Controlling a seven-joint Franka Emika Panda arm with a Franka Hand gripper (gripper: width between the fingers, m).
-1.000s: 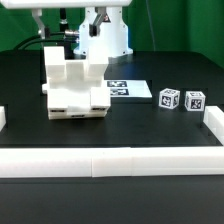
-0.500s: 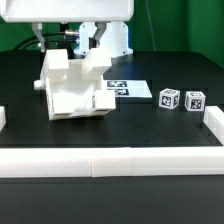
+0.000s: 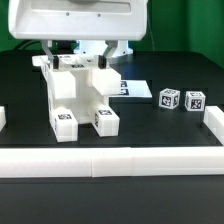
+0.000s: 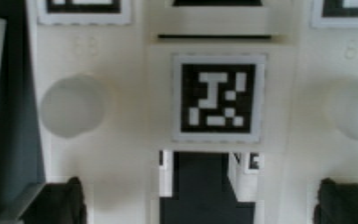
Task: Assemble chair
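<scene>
White chair (image 3: 80, 100) lying down near the table's (image 3: 150, 135) middle, tagged feet toward the front wall (image 3: 110, 163), gripper (image 4: 202, 205) spread wide above it, grasping nothing, two small tagged blocks (image 3: 181, 99) toward the table's exterior-view right edge

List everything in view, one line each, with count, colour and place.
chair assembly: one, matte white with black-and-white tags, lying on the table toward the exterior view's left, legs toward the camera.
marker board: one, flat white with tags, behind the assembly toward the exterior view's right.
small tagged cubes: two, white with black tags, side by side at the exterior view's right.
border wall: white, low, along the near table edge and both sides.
table: one, black.
robot arm: one, glossy white, above the assembly; jaws wide open.
</scene>
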